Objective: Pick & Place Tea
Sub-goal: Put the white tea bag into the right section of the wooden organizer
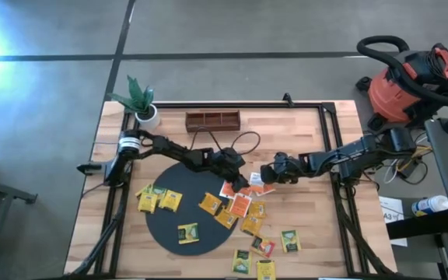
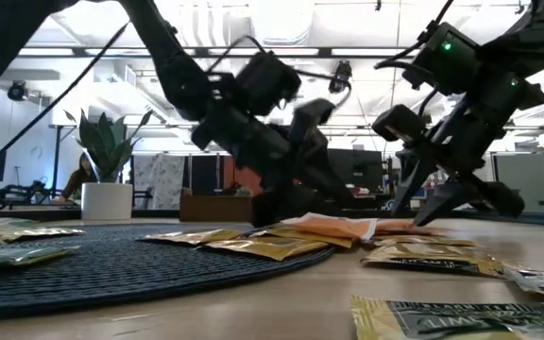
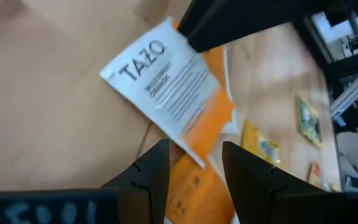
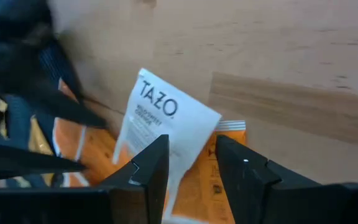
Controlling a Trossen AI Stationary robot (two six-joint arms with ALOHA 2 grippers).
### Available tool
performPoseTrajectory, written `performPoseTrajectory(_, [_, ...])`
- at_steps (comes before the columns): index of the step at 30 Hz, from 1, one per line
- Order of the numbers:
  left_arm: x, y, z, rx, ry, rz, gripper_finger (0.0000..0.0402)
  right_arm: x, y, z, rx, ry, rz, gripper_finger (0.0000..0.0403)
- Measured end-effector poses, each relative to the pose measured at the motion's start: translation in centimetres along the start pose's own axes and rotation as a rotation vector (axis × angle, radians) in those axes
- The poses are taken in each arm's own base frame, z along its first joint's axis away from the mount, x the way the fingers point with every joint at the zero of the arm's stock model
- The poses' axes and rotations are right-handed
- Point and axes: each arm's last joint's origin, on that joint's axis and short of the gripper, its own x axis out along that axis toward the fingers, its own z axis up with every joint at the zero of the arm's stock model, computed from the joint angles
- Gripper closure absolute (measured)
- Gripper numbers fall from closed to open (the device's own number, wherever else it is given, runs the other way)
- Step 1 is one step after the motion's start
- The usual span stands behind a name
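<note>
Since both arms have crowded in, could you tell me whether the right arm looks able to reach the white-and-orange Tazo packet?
Probably yes: the right tool already straddles the Tazo packet, though the left tool straddles the same packet.

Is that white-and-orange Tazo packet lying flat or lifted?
Cannot tell: the Tazo packet looks tilted atop orange packets, but no view clearly shows it lifted.

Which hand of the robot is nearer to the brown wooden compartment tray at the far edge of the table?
Left. The left hand is just in front of the brown wooden compartment tray; the right hand is further to the right.
</note>
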Motion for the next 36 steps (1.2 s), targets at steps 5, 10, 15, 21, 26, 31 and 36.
performPoseTrajectory(5, [1.3,-0.2,0.1,-0.004,0.024,-0.019,0.026,0.5,0.3,0.0,-0.002,-0.002,0.03,0.0268])
performPoseTrajectory(10, [1.5,-0.3,0.3,0.007,0.017,0.004,0.026,0.8,0.7,0.1,-0.024,-0.011,0.064,0.0268])
performPoseTrajectory(15, [1.5,-0.2,0.2,0.027,0.023,0.019,0.026,1.1,0.9,0.4,-0.087,-0.033,0.054,0.0272])
performPoseTrajectory(21, [1.5,0.1,-0.2,0.046,0.052,0.062,0.026,0.8,1.0,0.8,-0.15,-0.084,0.046,0.0296])
performPoseTrajectory(26, [1.5,0.1,-0.1,0.046,0.025,0.093,0.026,0.9,0.9,0.9,-0.182,-0.021,0.05,0.0327])
performPoseTrajectory(31, [1.5,0.0,0.0,0.056,-0.005,0.094,0.026,1.0,1.0,0.9,-0.182,-0.01,0.056,0.0345])
performPoseTrajectory(36, [1.5,0.1,0.1,0.059,-0.02,0.105,0.026,0.9,1.3,1.1,-0.279,-0.042,0.07,0.0349])
